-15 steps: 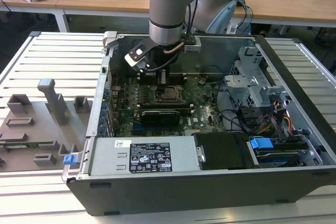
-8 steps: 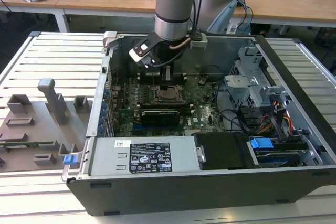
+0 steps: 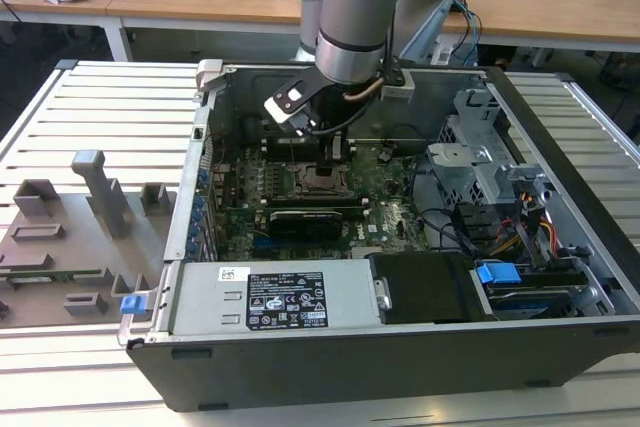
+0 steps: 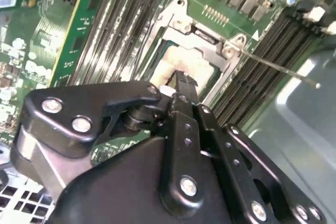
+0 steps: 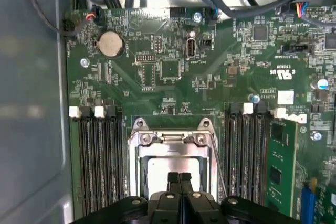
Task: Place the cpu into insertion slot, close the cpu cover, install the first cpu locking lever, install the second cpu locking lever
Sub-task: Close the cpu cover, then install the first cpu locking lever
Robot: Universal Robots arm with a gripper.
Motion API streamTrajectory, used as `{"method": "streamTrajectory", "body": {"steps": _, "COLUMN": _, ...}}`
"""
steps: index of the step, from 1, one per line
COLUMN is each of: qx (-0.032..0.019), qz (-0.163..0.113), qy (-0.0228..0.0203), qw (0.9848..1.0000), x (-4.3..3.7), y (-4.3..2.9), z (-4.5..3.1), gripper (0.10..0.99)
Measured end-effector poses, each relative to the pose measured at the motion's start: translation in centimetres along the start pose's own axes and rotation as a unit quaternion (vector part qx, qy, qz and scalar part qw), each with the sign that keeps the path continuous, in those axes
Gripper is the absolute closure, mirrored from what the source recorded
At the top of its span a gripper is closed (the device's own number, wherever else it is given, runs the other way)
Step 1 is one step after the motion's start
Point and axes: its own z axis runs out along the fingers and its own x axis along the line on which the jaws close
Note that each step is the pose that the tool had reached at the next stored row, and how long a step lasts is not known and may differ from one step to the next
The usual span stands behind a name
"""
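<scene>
The hand (image 3: 338, 153) hangs low inside the open computer case (image 3: 380, 367), which stands on the slatted bench (image 3: 100, 97). In the exterior view it is right above the insertion slot (image 3: 322, 183) in the middle of the green motherboard (image 3: 390, 209).

In both wrist views the two fingers are pressed together tip to tip with nothing between them (a closed, empty hand), and their tips (image 5: 179, 178) hover just over the socket. I cannot tell whether they touch it.

The cpu (image 5: 164, 167) lies flat in the slot, its pale top showing through the cut-out centre of the cpu cover (image 5: 170, 139). The cover lies down flat over it.

A thin metal locking lever (image 4: 273, 67) runs out from one corner of the socket, slanting across the black memory slots (image 4: 262, 35) beside it.
</scene>
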Motion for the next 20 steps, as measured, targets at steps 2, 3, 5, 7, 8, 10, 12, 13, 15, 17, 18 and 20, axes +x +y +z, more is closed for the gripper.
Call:
{"method": "streamTrajectory", "body": {"steps": 2, "qx": 0.0000, "qz": 0.000, "qy": 0.0001, "qw": 1.0000, "x": 0.07, "y": -0.14, "z": -2.07, "gripper": 0.980}}
{"method": "streamTrajectory", "body": {"steps": 3, "qx": 0.0000, "qz": 0.000, "qy": 0.0001, "qw": 1.0000, "x": 0.09, "y": -0.19, "z": -2.87, "gripper": 0.980}}
{"method": "streamTrajectory", "body": {"steps": 5, "qx": 0.0000, "qz": 0.000, "qy": 0.0001, "qw": 1.0000, "x": 0.14, "y": -0.30, "z": -4.47, "gripper": 0.980}}
{"method": "streamTrajectory", "body": {"steps": 7, "qx": 0.0000, "qz": 0.000, "qy": 0.0000, "qw": 1.0000, "x": 0.18, "y": -0.37, "z": -5.56, "gripper": 0.980}}
{"method": "streamTrajectory", "body": {"steps": 8, "qx": 0.0000, "qz": 0.000, "qy": 0.0001, "qw": 1.0000, "x": 0.18, "y": -0.37, "z": -5.71, "gripper": 0.980}}
{"method": "streamTrajectory", "body": {"steps": 10, "qx": -0.0001, "qz": 0.000, "qy": 0.0001, "qw": 1.0000, "x": 0.19, "y": -0.38, "z": -5.76, "gripper": 0.980}}
{"method": "streamTrajectory", "body": {"steps": 12, "qx": 0.0000, "qz": 0.000, "qy": 0.0001, "qw": 1.0000, "x": 0.19, "y": -0.38, "z": -5.78, "gripper": 0.980}}
{"method": "streamTrajectory", "body": {"steps": 13, "qx": 0.0000, "qz": 0.000, "qy": 0.0001, "qw": 1.0000, "x": 0.19, "y": -0.38, "z": -5.79, "gripper": 0.980}}
{"method": "streamTrajectory", "body": {"steps": 15, "qx": 0.0000, "qz": 0.000, "qy": 0.0001, "qw": 1.0000, "x": 0.19, "y": -0.38, "z": -5.80, "gripper": 0.980}}
{"method": "streamTrajectory", "body": {"steps": 17, "qx": 0.0000, "qz": 0.000, "qy": 0.0001, "qw": 1.0000, "x": 0.19, "y": -0.38, "z": -5.83, "gripper": 0.980}}
{"method": "streamTrajectory", "body": {"steps": 18, "qx": 0.0000, "qz": -0.001, "qy": 0.0000, "qw": 1.0000, "x": 0.19, "y": -0.38, "z": -5.83, "gripper": 0.980}}
{"method": "streamTrajectory", "body": {"steps": 20, "qx": 0.0001, "qz": -0.004, "qy": -0.0002, "qw": 1.0000, "x": 0.18, "y": -0.39, "z": -5.83, "gripper": 0.980}}
